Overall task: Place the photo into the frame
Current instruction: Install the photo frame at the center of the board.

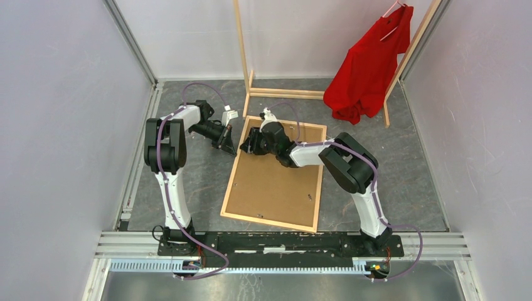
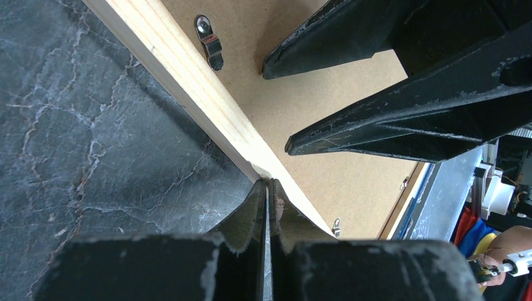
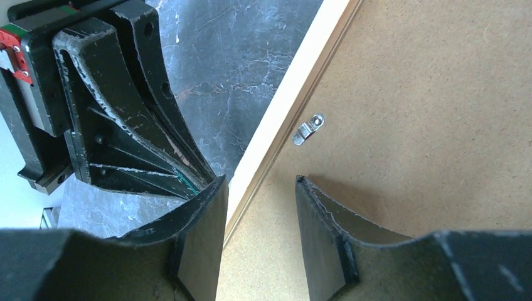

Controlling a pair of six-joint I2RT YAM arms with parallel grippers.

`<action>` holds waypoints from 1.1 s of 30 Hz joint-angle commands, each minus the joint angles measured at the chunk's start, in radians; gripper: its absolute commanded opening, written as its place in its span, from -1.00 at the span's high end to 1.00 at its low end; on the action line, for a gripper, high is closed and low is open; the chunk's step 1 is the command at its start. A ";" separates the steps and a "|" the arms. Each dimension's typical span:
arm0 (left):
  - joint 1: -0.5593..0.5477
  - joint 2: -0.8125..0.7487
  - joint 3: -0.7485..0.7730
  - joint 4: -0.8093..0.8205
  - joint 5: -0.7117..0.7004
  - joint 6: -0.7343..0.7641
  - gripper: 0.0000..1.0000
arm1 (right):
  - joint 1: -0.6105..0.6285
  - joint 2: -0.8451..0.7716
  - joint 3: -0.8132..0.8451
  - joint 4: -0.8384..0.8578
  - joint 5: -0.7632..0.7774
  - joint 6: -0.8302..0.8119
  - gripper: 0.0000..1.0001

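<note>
Touching the frame (image 1: pixel 268 222), left gripper (image 2: pixel 268 185) is pressed together; right gripper (image 3: pixel 261 180) is spread.

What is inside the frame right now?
The brown backing board fills the frame, with a metal clip at its edge. Whatever lies under the board, the photo included, is covered and cannot be seen.

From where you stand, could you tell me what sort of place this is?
Probably a robot test booth: plain white walls close it in, two arms are bolted to a metal rail, and a red shirt hangs nearby.
</note>
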 commanded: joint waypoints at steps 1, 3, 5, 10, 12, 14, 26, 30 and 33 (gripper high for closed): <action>-0.012 -0.014 -0.022 -0.008 -0.022 0.012 0.85 | 0.007 -0.004 -0.027 -0.097 0.033 -0.016 -0.01; -0.012 -0.015 -0.024 -0.008 -0.022 0.013 0.85 | 0.007 0.009 -0.012 -0.098 0.038 -0.021 -0.01; -0.012 -0.017 -0.027 -0.008 -0.022 0.013 0.85 | 0.007 0.025 0.006 -0.098 0.046 -0.025 -0.01; -0.012 -0.020 -0.030 -0.007 -0.023 0.012 0.85 | 0.005 0.059 0.040 -0.085 0.061 -0.025 -0.01; -0.012 -0.018 -0.029 -0.007 -0.022 0.012 0.85 | 0.005 0.076 0.063 -0.090 0.061 -0.022 -0.01; -0.012 -0.018 -0.029 -0.008 -0.020 0.013 0.85 | 0.005 0.085 0.079 -0.088 0.061 -0.018 -0.01; -0.012 -0.020 -0.034 -0.008 -0.020 0.017 0.85 | 0.004 0.105 0.097 -0.097 0.113 -0.030 0.00; -0.012 -0.021 -0.040 -0.008 -0.019 0.019 0.85 | 0.004 0.119 0.119 -0.106 0.122 -0.043 0.01; -0.012 -0.024 -0.041 -0.008 -0.019 0.021 0.85 | 0.003 0.131 0.135 -0.109 0.120 -0.049 0.00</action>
